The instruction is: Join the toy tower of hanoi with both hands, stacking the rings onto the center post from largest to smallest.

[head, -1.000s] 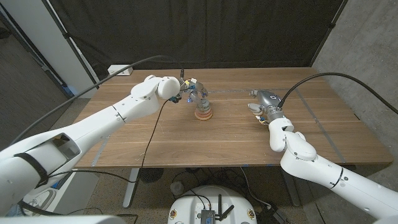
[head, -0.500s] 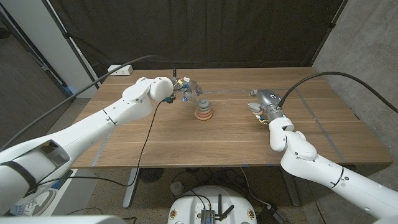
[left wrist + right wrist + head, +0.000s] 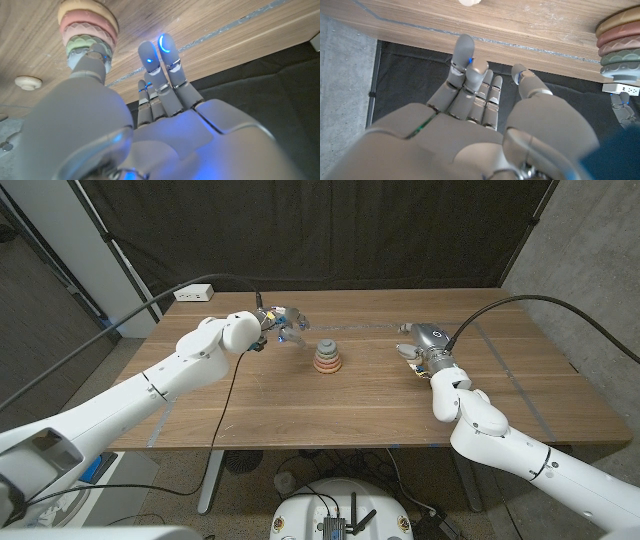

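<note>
Ring stack (image 3: 327, 358) betw. left robot hand (image 3: 283, 320) & right robot hand (image 3: 419, 348), untouched.

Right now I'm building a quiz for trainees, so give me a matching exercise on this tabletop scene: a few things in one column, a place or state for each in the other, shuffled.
Things:
1. ring tower
2. left hand
3. right hand
4. power strip

Places or states:
A. at the table's far corner on the robot's left
B. open, beside the tower on the robot's left, holding nothing
C. mid-table, rings stacked
D. apart from the tower, on the robot's right

Pairs: 1-C, 2-B, 3-D, 4-A
</note>
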